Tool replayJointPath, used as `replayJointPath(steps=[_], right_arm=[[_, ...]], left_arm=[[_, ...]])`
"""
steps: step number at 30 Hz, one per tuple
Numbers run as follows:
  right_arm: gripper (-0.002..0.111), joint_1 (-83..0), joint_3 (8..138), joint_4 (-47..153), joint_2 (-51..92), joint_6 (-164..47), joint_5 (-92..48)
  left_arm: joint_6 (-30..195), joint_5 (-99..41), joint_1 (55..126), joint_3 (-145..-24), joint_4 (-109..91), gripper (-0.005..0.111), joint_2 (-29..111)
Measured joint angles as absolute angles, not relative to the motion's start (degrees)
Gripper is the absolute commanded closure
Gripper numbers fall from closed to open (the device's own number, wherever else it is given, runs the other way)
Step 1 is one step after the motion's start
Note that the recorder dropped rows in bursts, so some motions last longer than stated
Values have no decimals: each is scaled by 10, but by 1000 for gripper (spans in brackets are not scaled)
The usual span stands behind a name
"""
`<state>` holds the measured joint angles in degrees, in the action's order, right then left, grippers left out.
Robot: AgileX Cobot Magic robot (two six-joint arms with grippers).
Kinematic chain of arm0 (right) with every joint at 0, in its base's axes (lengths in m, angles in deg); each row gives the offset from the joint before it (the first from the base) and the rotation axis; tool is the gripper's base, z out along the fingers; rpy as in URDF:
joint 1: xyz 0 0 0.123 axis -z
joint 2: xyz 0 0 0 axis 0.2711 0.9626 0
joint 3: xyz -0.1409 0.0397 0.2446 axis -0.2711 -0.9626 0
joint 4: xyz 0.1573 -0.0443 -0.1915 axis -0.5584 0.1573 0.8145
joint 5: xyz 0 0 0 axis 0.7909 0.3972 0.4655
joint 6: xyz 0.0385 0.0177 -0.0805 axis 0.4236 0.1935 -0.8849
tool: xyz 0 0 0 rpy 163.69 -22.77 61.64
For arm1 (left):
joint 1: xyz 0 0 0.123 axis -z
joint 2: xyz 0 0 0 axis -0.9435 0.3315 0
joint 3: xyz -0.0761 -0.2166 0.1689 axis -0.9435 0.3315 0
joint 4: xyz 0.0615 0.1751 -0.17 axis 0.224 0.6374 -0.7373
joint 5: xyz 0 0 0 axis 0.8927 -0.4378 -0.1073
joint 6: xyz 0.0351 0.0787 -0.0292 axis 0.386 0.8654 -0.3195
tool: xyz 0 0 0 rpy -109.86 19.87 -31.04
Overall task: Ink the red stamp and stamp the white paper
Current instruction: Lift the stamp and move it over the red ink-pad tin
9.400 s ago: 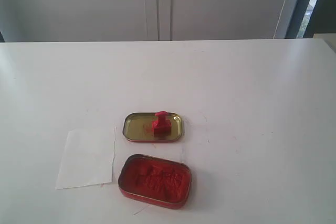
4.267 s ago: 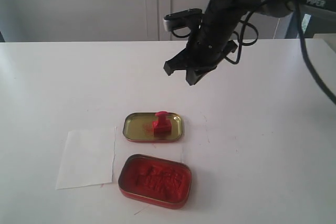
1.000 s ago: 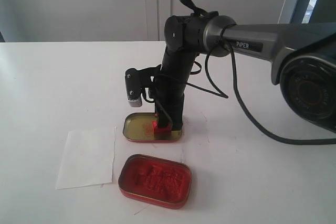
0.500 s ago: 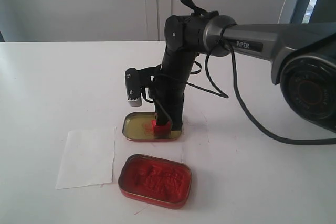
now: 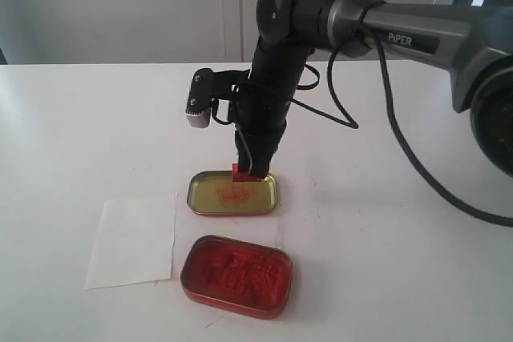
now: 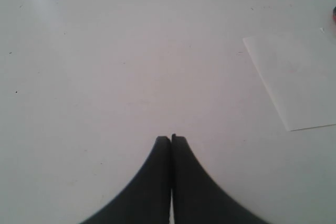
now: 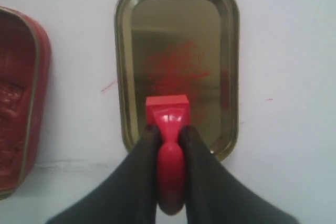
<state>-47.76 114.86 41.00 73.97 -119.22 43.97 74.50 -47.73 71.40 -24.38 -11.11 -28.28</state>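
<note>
My right gripper [image 5: 250, 167] is shut on the knob of the red stamp [image 5: 240, 171], which hangs just above the gold-lined tin lid [image 5: 194, 195]. In the right wrist view the stamp [image 7: 168, 109] sits between my black fingers, its block base over the lid [image 7: 122, 66], which carries a red smear. The open red ink tin [image 5: 235, 275] lies in front of the lid, also seen in the wrist view as the ink tin [image 7: 16, 103]. The white paper [image 5: 132, 240] lies flat to the left of the tins. My left gripper [image 6: 171, 139] is shut and empty over bare table, with the paper [image 6: 299, 82] off to one side.
The right arm [image 5: 385, 30] reaches in from the upper right, with its cable looping beside it. A wrist camera [image 5: 198, 102] sticks out to the left of the arm. Behind the white table [image 5: 80, 134] stand grey cabinet doors.
The right gripper's jaws closed on the stamp's knob in the lid, then rose with it. The stamp now hangs above the lid, where a red smear shows.
</note>
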Motion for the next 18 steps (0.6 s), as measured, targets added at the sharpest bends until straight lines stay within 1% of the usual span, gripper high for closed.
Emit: replayJointPath(steps=[11,18], right_arm=[[108,-478,1149,411,715,-1045,475],[108,-515,1149,432,714,-1019,476]], left_arm=[[745,-477,714,-244,-111,107,-283],[745,-477,714,-244,-111,107,-283]])
